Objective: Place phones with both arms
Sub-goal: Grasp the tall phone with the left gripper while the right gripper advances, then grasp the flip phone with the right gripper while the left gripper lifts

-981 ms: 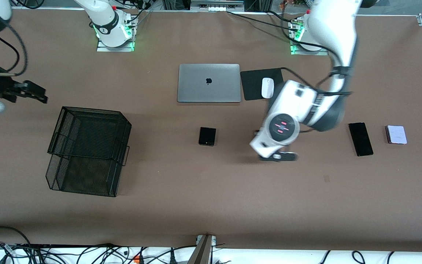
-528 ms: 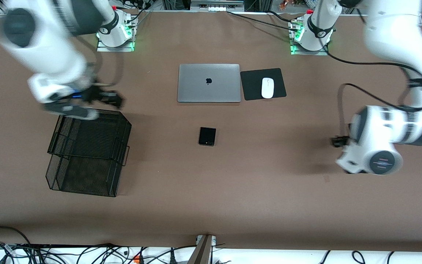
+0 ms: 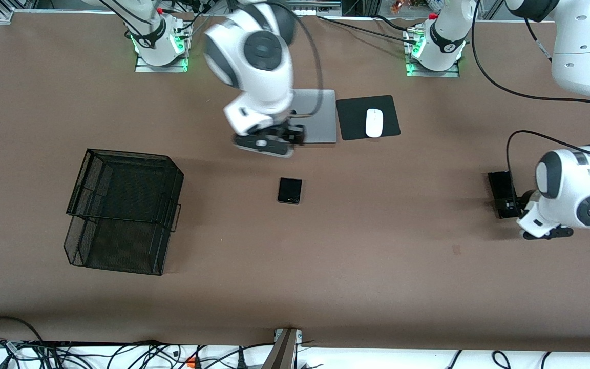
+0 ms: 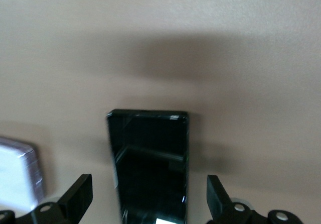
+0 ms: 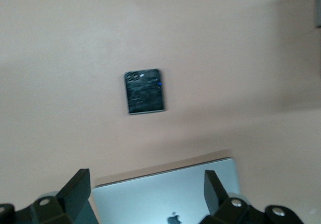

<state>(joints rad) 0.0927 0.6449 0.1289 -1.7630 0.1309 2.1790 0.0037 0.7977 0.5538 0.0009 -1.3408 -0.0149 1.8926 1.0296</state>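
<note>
Your left pincer [image 4: 148, 206] hangs spread wide and empty over the long black phone [image 4: 149, 163], with the pale lavender-white phone [image 4: 19, 171] just beside that slab, toward the left arm's end of the tabletop [image 3: 325, 266]. Your right pincer [image 5: 148, 196] is also wide open and holds nothing, up over the grey laptop [image 5: 165, 199]. The small squarish black phone [image 3: 290, 190] lies flat on the tabletop, nearer the front camera than the laptop.

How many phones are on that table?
3: a small black phone mid-table; a long black phone under the left gripper; a pale phone beside it, hidden from the front.
</note>
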